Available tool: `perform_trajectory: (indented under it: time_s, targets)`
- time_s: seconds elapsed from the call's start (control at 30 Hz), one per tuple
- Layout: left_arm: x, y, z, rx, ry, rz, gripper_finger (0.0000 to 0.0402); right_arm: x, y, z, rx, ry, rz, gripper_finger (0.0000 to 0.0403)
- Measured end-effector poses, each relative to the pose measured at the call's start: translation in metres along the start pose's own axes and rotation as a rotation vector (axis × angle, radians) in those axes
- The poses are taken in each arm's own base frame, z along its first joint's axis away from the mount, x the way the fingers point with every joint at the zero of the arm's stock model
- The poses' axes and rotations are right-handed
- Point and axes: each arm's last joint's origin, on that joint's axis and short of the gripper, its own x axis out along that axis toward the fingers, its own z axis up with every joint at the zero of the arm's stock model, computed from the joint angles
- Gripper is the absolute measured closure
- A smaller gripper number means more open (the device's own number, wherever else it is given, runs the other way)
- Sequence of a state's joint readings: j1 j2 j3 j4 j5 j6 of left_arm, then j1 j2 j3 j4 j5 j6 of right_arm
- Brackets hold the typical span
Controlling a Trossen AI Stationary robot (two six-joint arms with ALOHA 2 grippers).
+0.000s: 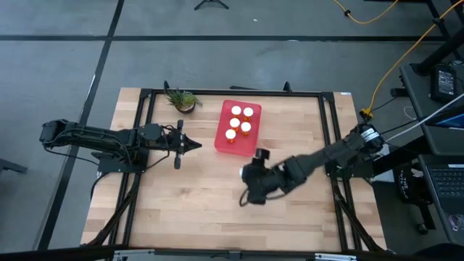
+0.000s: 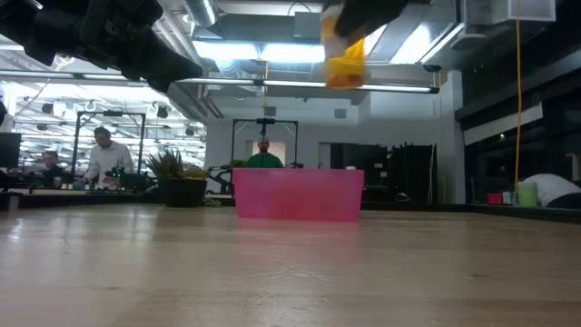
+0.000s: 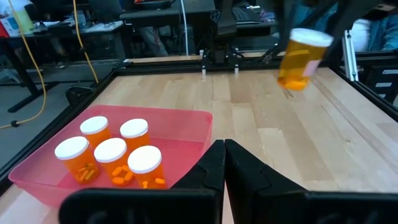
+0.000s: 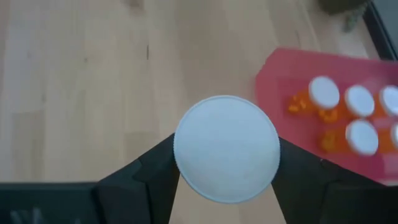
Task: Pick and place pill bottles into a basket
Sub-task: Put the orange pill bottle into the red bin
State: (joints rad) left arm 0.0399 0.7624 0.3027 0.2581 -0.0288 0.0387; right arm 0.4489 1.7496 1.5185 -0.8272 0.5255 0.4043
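sixth pill bottle (image 4: 226, 148), body hidden beneath cap

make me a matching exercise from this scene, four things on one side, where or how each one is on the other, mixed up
Things:
1. held pill bottle
2. five pill bottles
3. left gripper
4. potted plant

Places or states:
A. standing inside the red basket
B. on the table at the far edge, beside the basket
C. lifted off the table in the right gripper
D. shut, holding nothing, beside the basket

Pairs: 1-C, 2-A, 3-D, 4-B
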Motion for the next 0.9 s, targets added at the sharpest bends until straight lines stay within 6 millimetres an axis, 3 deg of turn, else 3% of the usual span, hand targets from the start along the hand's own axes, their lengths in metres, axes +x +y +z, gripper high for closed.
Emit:
perform_trajectory:
  time_s: [0.3,0.47,0.6,0.9]
  targets:
    - [0.000,0.000,0.000,-0.017,0.000,0.000,0.0394,0.036,-0.063,0.020,-0.087,0.048,0.031,0.0185]
    - [0.000,0.000,0.000,-0.012,0.000,0.000,0.0398,0.064,-0.095,0.010,-0.066,0.095,-0.019,0.0185]
    - [0.000,0.000,0.000,0.006,0.000,0.003,0.0399,0.089,-0.111,-0.010,-0.077,0.135,-0.004,0.0185]
    - [0.000,0.000,-0.001,0.009,0.005,0.004,0.0392,0.094,-0.150,-0.007,-0.032,0.049,-0.004,0.0185]
